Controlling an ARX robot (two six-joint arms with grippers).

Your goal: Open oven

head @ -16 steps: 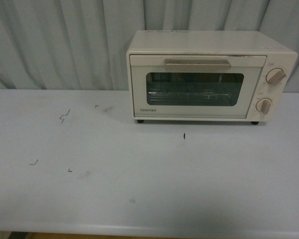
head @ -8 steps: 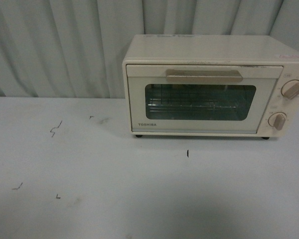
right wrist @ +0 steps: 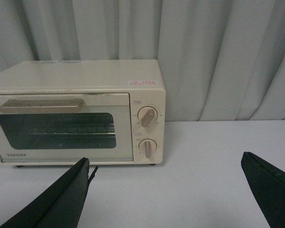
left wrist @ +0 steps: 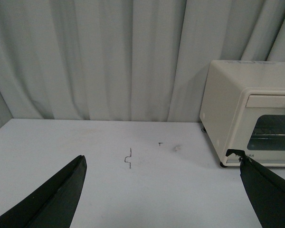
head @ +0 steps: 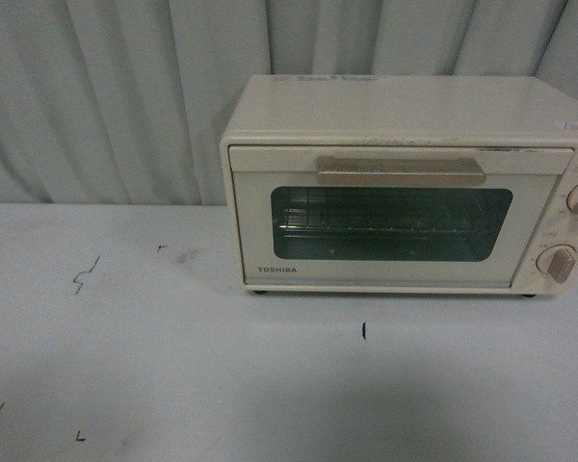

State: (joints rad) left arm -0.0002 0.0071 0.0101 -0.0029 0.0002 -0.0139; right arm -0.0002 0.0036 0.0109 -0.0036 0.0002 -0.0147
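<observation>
Cream-white boxy toaster oven (head: pixel 405 183) sits far right on pale grey table (head: pixel 173 366), against the curtain, glass door closed. Left gripper (left wrist: pixel 157 159) and right gripper (right wrist: pixel 165 159) spread wide, empty, short of oven.

On the pale blue-white matte desk (head: pixel 222 385): small cream-white boxy toaster oven (head: pixel 405 115), standing on dark feet toward the back right, door shut. Scattered over the bare top, short black pen marks (head: pixel 363 331), one just before it, others well left.
</observation>
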